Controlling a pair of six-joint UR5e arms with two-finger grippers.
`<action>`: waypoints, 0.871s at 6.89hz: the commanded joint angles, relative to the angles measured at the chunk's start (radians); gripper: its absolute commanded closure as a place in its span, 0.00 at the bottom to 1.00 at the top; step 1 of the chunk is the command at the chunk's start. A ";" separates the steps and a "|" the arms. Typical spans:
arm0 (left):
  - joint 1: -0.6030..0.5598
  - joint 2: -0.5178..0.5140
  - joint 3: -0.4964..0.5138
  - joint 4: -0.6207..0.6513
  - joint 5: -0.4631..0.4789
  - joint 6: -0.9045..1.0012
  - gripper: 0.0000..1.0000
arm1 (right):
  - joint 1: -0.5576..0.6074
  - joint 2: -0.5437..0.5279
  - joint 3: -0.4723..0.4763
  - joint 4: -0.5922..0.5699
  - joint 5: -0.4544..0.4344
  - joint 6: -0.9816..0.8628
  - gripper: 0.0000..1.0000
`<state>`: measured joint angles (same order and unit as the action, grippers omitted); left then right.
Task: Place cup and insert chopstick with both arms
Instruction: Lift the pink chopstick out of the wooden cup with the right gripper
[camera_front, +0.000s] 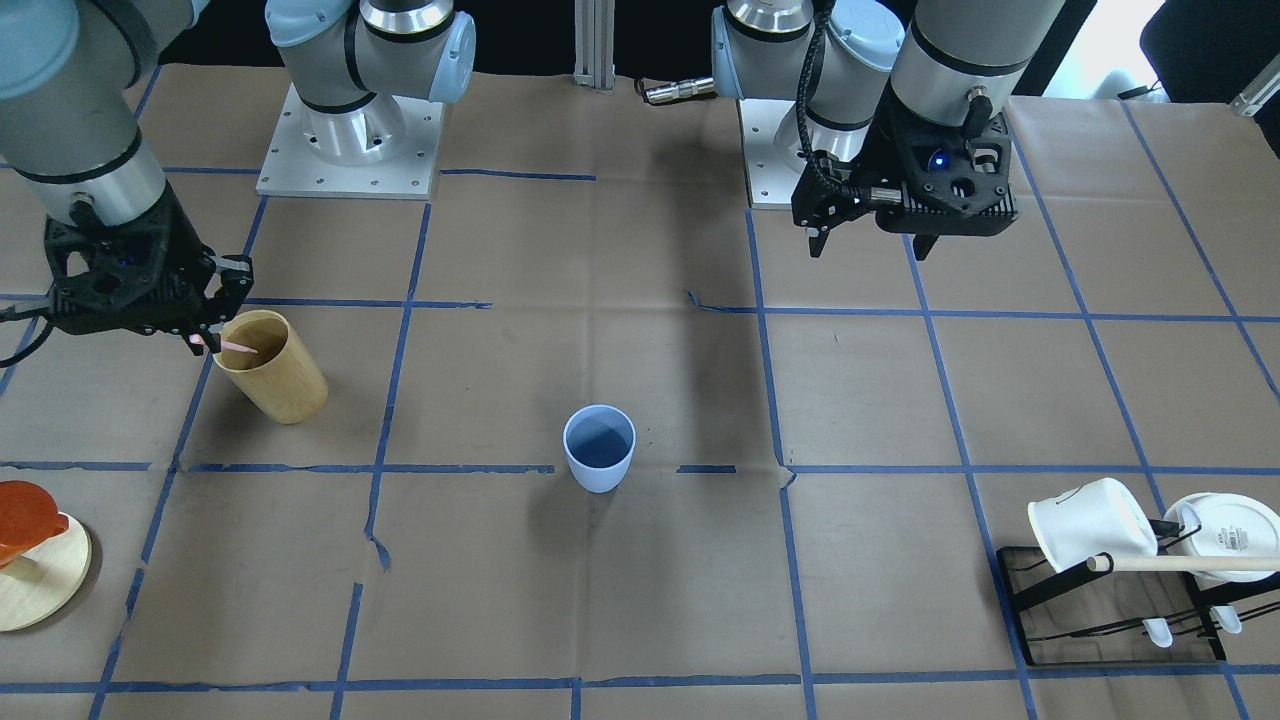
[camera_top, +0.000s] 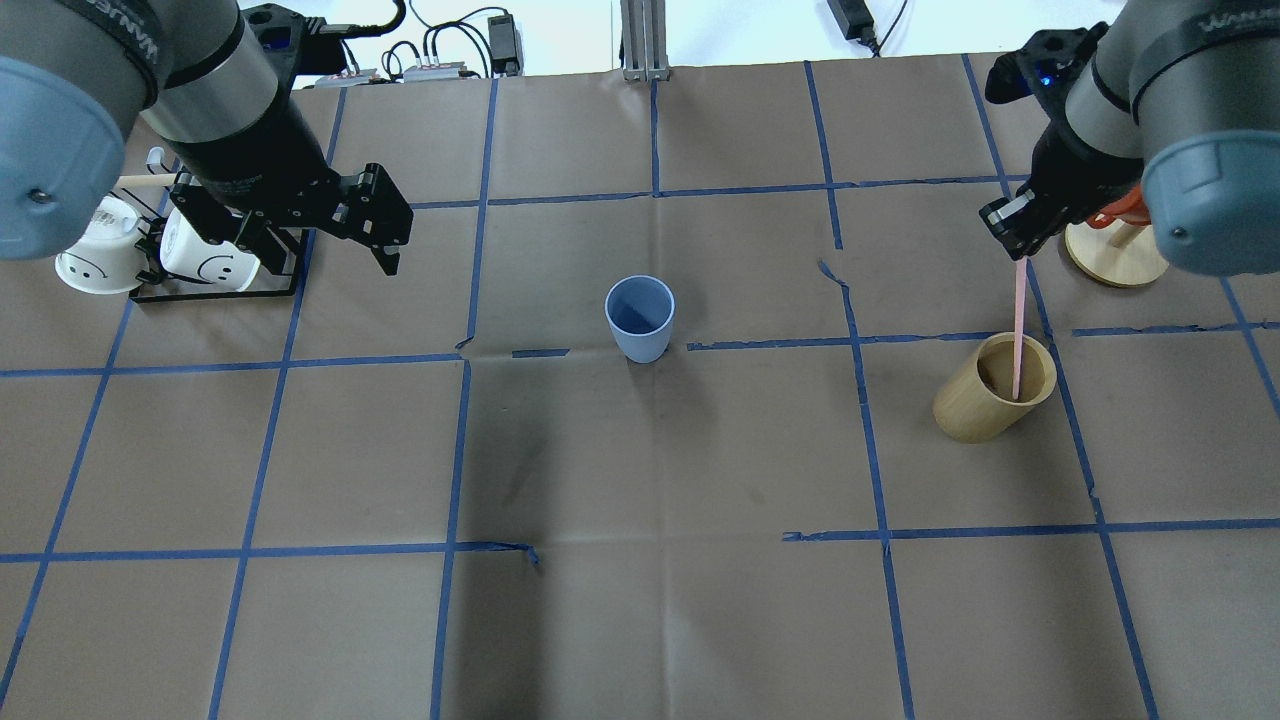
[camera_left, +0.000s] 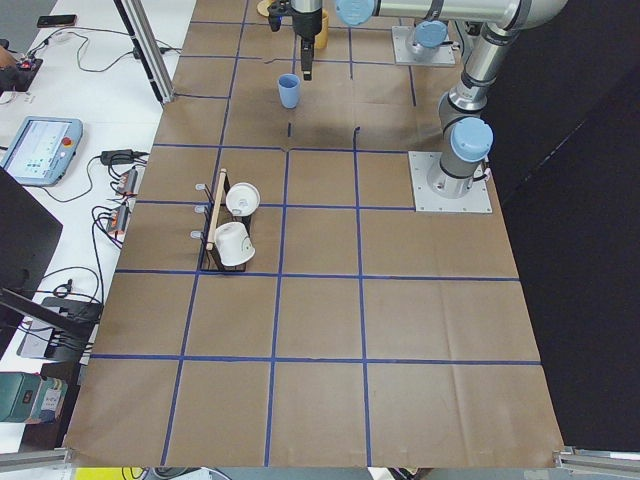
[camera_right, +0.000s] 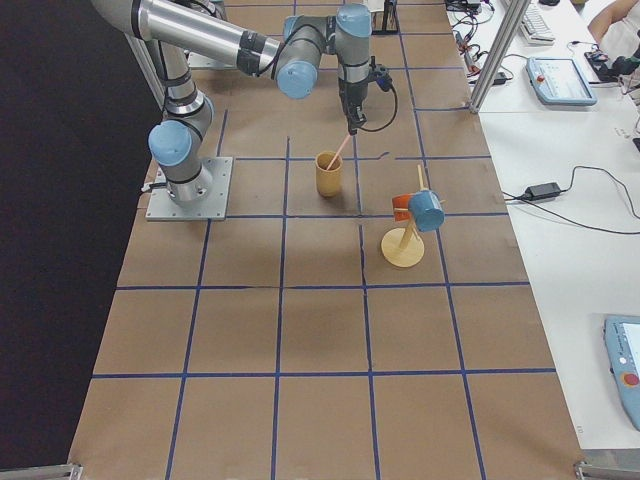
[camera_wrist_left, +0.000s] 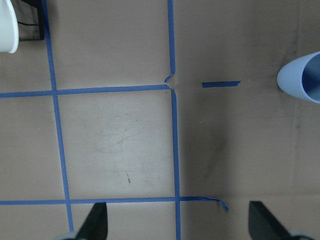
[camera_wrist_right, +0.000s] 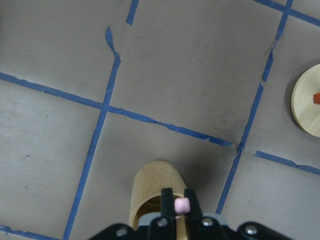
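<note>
The chopstick (camera_top: 1018, 330) is pinched at its top end in my right gripper (camera_wrist_right: 179, 201); the two fingers are pressed on it from both sides, and its pink end shows between them in the right wrist view. It hangs down from this gripper, a little tilted; its lower end is inside the wooden cup (camera_top: 985, 410), which stands upright directly under the gripper. The fingers themselves are above the rim of the wooden cup and do not touch it.

The blue cup (camera_top: 640, 320) stands upright on the table (camera_top: 640, 600) with its mouth up and nothing inside; it is between my two grippers and well apart from each. From the right gripper it is far to the inner side; from the left gripper (camera_front: 868, 245) it is nearer, also to the inner side, and in the left wrist view most of it shows, cut off by the right border.

My left gripper is spread wide and holds nothing; its fingers point down and hang above the bare paper, over a crossing of blue tape (camera_wrist_left: 173, 130).

On the outer side of the left gripper, near it, is a black rack (camera_top: 215, 290) with two white cups (camera_top: 210, 262) lying on their sides; just beyond the right gripper, on its outer side, is a wooden stand (camera_top: 1115, 260) with an orange thing on it.
</note>
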<state>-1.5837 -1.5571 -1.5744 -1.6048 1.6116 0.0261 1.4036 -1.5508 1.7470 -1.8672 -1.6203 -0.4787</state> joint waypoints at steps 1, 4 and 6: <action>0.001 0.000 0.005 -0.003 0.002 0.002 0.00 | 0.002 -0.003 -0.092 0.084 0.008 0.018 0.94; 0.001 0.000 0.011 -0.004 0.002 0.002 0.00 | 0.017 0.001 -0.200 0.147 0.064 0.057 0.94; -0.001 0.000 0.011 -0.004 0.004 0.000 0.00 | 0.037 0.012 -0.248 0.157 0.137 0.107 0.99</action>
<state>-1.5836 -1.5570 -1.5636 -1.6090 1.6148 0.0272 1.4275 -1.5443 1.5257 -1.7163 -1.5295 -0.4001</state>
